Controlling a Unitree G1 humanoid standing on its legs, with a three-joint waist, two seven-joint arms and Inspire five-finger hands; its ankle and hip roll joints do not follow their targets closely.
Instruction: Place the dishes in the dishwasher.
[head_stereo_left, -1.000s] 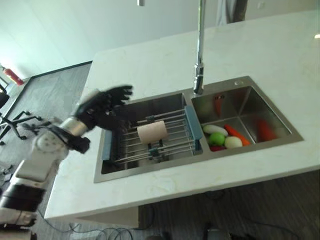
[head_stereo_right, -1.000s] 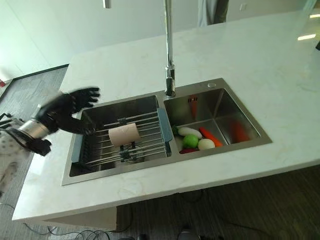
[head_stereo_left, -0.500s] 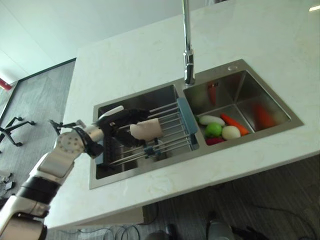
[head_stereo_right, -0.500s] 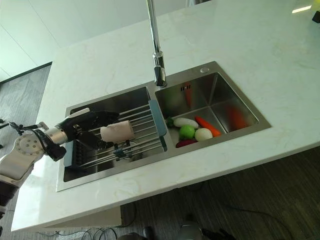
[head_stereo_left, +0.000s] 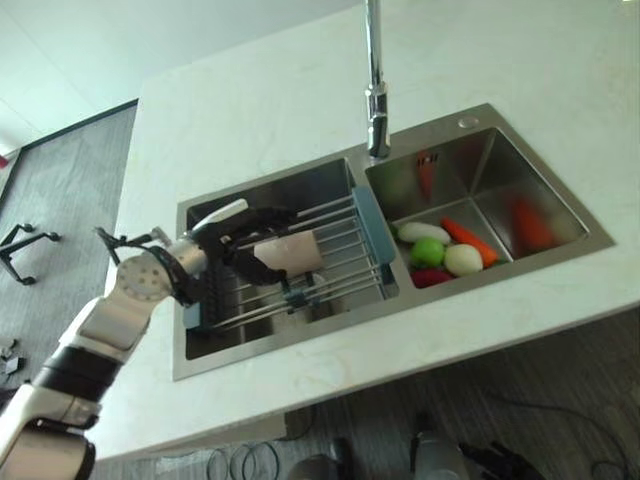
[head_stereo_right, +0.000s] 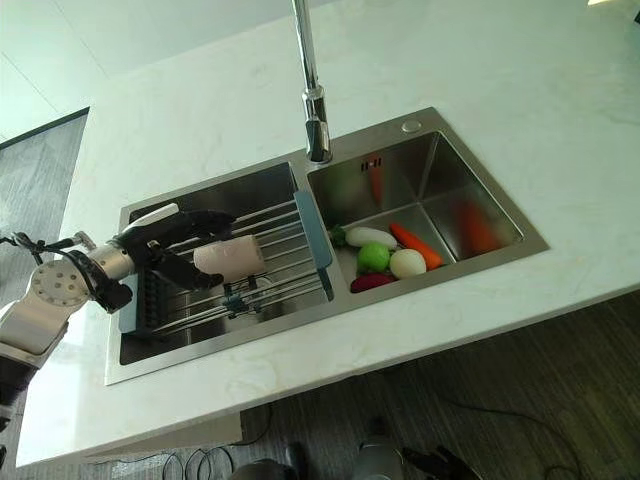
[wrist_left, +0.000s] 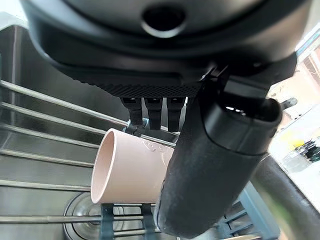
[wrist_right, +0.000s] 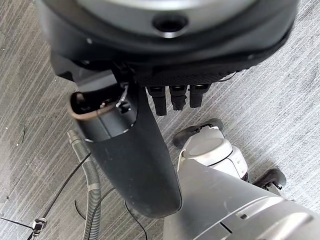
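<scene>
The pink cup (head_stereo_left: 292, 252) is lying on its side on the wire rack (head_stereo_left: 340, 262) across the left basin of the sink (head_stereo_left: 260, 200) set in the white surface (head_stereo_left: 250, 110), with the left hand (head_stereo_left: 235, 235) reaching in from nine o'clock and its fingers and thumb spread open around the cup, while vegetables (head_stereo_left: 440, 258) are sitting in the right basin at three o'clock below the tap (head_stereo_left: 376, 90). In the left wrist view the cup (wrist_left: 132, 172) is resting between the thumb (wrist_left: 215, 165) and the fingers, its open mouth facing nine o'clock. In the right wrist view the right hand (wrist_right: 130, 150) is hanging over the grey floor (wrist_right: 280, 95), fingers relaxed and holding nothing.
</scene>
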